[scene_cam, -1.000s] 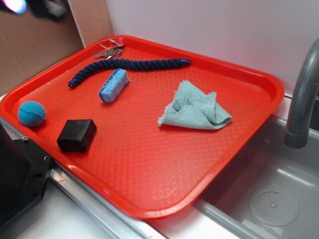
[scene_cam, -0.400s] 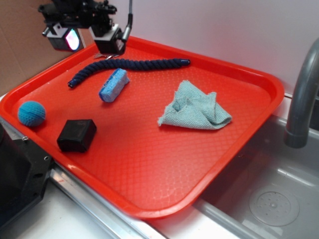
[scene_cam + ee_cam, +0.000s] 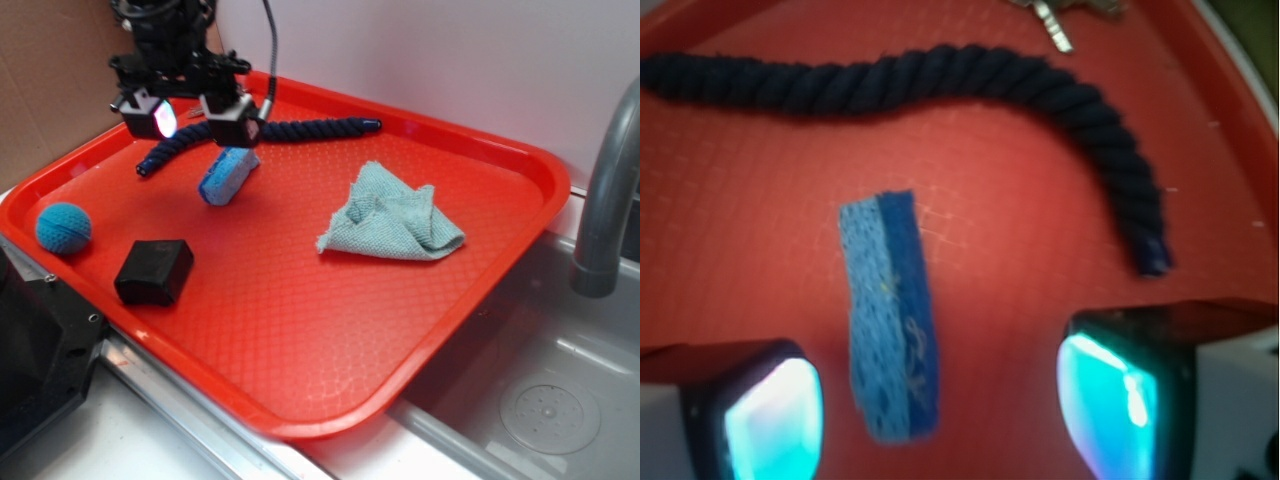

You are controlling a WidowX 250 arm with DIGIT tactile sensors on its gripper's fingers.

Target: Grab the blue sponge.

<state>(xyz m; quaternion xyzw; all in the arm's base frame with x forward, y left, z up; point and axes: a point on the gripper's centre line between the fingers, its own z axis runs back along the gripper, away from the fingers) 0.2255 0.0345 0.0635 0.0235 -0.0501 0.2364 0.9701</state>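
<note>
Your wrist view showed the blue sponge [image 3: 888,315] lying between the glowing fingers [image 3: 770,420], the dark rope [image 3: 940,85] beyond.

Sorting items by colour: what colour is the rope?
Dark navy blue rope, twisted strands; clearest in the wrist view.

The gripper [image 3: 192,113] is black, with two blocky fingers [image 3: 228,120] whose inner pads [image 3: 1110,392] glow cyan-white in black frames. Above the fingers, a grey cable [image 3: 268,50] rises from the wrist housing.
</note>
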